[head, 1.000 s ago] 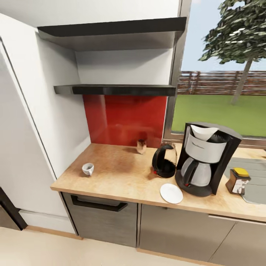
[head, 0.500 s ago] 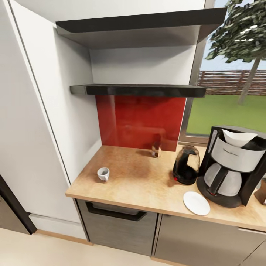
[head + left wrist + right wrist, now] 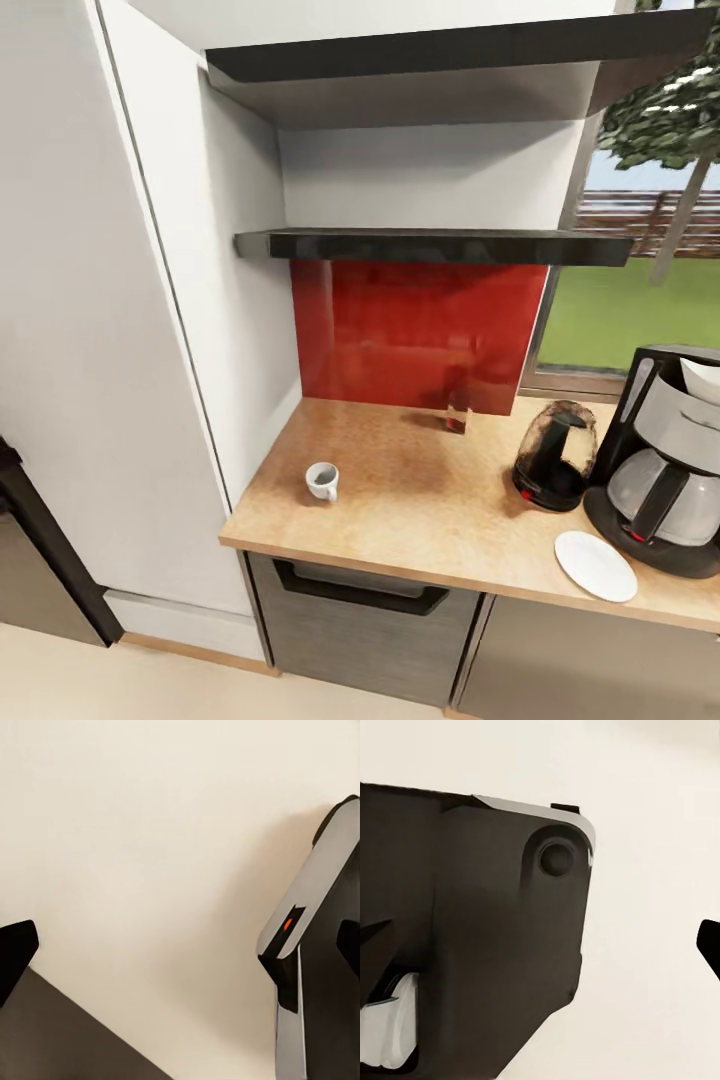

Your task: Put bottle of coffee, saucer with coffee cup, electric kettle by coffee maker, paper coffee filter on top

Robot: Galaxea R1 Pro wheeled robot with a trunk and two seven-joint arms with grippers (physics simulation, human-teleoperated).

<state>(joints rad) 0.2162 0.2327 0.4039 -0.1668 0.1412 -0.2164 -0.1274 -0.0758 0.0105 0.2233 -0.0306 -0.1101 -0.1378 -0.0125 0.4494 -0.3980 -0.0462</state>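
Observation:
A white coffee cup (image 3: 321,481) stands alone on the left part of the wooden countertop (image 3: 430,510). At the right, the black electric kettle (image 3: 553,455) sits beside the black and silver coffee maker (image 3: 665,460), which the picture edge cuts off. A white paper filter (image 3: 703,378) rests in the maker's top. The white saucer (image 3: 596,566) lies bare in front of the maker near the counter's edge. The coffee bottle is out of view. My left gripper (image 3: 180,949) and right gripper (image 3: 540,941) hang open over pale floor, with nothing between the fingertips.
Two dark shelves (image 3: 430,245) hang above the red backsplash (image 3: 420,335), both bare. A small glass item (image 3: 458,412) stands against the backsplash. A tall white cabinet (image 3: 120,330) bounds the counter on the left. A drawer handle (image 3: 360,592) sits below.
The whole head picture has slid rightward as the camera turned left. The coffee maker is now cut by the right edge and the coffee bottle has left the picture. No object has moved.

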